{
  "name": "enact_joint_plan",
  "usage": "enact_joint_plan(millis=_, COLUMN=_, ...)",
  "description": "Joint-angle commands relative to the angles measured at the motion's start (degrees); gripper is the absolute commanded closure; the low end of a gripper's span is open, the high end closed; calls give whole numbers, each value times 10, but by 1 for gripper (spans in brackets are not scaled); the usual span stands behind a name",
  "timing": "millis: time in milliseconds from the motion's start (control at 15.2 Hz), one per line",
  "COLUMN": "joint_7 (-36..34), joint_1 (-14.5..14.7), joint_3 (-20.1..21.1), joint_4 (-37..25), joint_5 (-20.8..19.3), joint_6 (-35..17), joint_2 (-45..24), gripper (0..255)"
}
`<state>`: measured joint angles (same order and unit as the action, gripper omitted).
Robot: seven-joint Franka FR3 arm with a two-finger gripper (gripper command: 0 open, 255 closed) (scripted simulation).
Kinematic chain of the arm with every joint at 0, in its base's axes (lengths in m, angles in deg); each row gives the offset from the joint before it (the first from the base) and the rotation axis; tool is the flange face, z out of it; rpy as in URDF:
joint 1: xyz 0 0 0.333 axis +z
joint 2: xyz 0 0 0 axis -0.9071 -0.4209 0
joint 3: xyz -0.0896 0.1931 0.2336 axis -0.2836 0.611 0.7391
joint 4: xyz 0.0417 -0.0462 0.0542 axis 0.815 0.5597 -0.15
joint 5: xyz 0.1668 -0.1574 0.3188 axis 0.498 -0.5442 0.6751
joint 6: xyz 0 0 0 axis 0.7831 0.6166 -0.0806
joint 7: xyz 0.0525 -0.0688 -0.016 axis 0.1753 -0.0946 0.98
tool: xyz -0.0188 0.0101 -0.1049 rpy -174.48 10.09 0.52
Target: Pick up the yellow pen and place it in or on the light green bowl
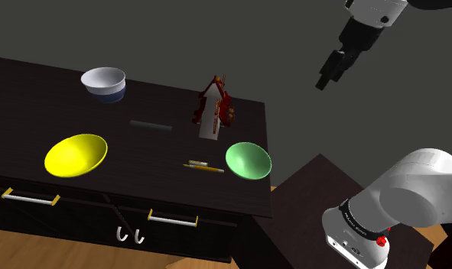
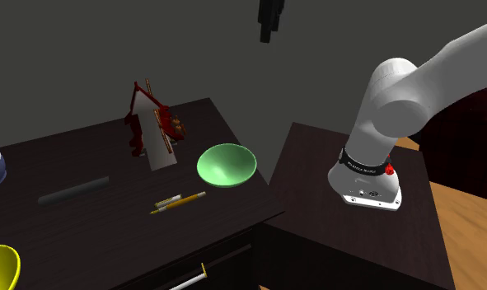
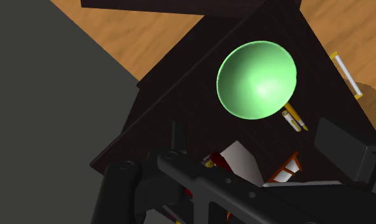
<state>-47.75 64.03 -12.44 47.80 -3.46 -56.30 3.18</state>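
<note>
Gripper (image 1: pixel 329 75), fingers spread and empty, hangs high beyond the table (image 1: pixel 33 99) edge. Pen (image 1: pixel 203 166) lies flat just beside the bowl (image 1: pixel 248 160) (long axis aimed at it), far below the fingers, toward the shoulder view's left

A dark dresser (image 1: pixel 239 195) stands on wooden floor (image 1: pixel 33 248) before grey wall (image 1: pixel 140 38).

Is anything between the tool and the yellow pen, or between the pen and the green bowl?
Nothing visible. The tool hangs high in open air; the yellow pen lies on the table beside the green bowl. The red-and-white ornament stands farther back, off both paths.
</note>
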Motion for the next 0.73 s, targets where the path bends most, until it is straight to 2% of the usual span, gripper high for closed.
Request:
enact_joint_plan(millis=0, joint_7=0, joint_1=0, joint_3=0, joint_4=0, joint_5=0, joint_6=0, joint_2=0, gripper=0)
enact_joint_plan(millis=660, joint_7=-37, joint_1=38, joint_3=69, joint_4=66, joint_5=34, joint_6=-172, joint_2=-111, gripper=0)
